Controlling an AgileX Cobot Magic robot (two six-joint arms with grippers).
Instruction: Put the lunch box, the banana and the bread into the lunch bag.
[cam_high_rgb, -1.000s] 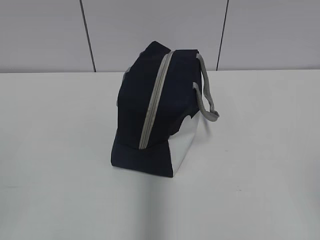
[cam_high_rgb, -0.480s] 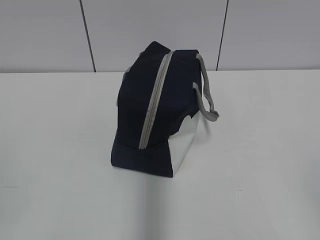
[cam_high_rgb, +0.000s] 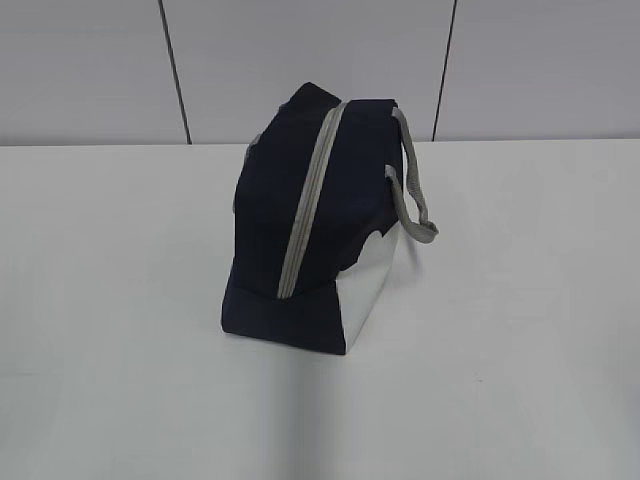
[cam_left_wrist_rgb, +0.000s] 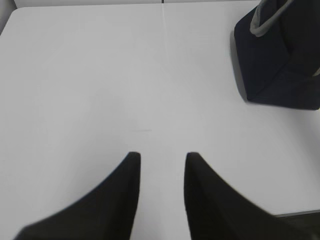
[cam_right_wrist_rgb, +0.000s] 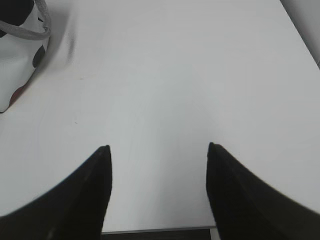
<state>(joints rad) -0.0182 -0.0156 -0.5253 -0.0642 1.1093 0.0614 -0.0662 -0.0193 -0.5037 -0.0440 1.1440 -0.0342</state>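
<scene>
The navy lunch bag (cam_high_rgb: 310, 215) stands in the middle of the white table, its grey zipper (cam_high_rgb: 308, 200) running closed over the top and a grey handle (cam_high_rgb: 412, 185) hanging on its right side. Its dark end (cam_left_wrist_rgb: 280, 65) shows at the upper right of the left wrist view, and its white side panel (cam_right_wrist_rgb: 17, 65) at the upper left of the right wrist view. My left gripper (cam_left_wrist_rgb: 162, 157) is open over bare table, nothing between its fingers. My right gripper (cam_right_wrist_rgb: 157, 149) is open wider, also empty. The lunch box, banana and bread are out of view.
The white table (cam_high_rgb: 520, 330) spreads around the bag on all sides. A grey panelled wall (cam_high_rgb: 300, 60) rises behind it. The table's near edge (cam_right_wrist_rgb: 160, 230) shows just below my right gripper.
</scene>
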